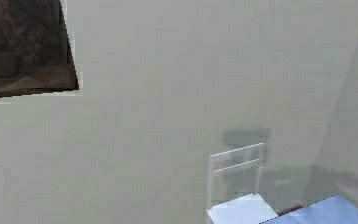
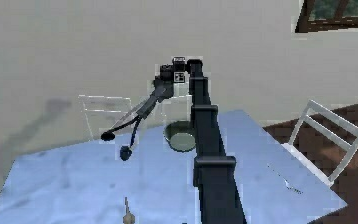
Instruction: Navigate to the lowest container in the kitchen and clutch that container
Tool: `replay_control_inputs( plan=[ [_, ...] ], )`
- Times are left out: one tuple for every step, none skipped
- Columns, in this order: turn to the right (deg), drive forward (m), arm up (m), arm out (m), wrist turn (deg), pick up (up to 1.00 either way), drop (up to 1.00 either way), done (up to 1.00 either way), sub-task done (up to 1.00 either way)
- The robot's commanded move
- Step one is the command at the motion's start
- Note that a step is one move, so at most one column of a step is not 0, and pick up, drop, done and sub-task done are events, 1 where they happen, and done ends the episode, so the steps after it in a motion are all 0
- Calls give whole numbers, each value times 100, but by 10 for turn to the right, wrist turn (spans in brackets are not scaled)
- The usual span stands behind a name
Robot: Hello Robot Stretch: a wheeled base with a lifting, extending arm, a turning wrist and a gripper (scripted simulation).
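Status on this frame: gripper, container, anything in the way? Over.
Gripper at blue table, load cannot be told. Dark round container on table, right of gripper. Bare tabletop between them.

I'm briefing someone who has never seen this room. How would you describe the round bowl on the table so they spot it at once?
Start at the light blue table. Near its far edge, just left of the dark arm, sits a low round dark bowl. Its neighbour at the near edge is small, thin and upright.
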Motion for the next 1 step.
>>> replay_control_inputs(
  plan=[
    [0, 0, 0, 0, 450, 0, 0, 0, 0]
  ],
)
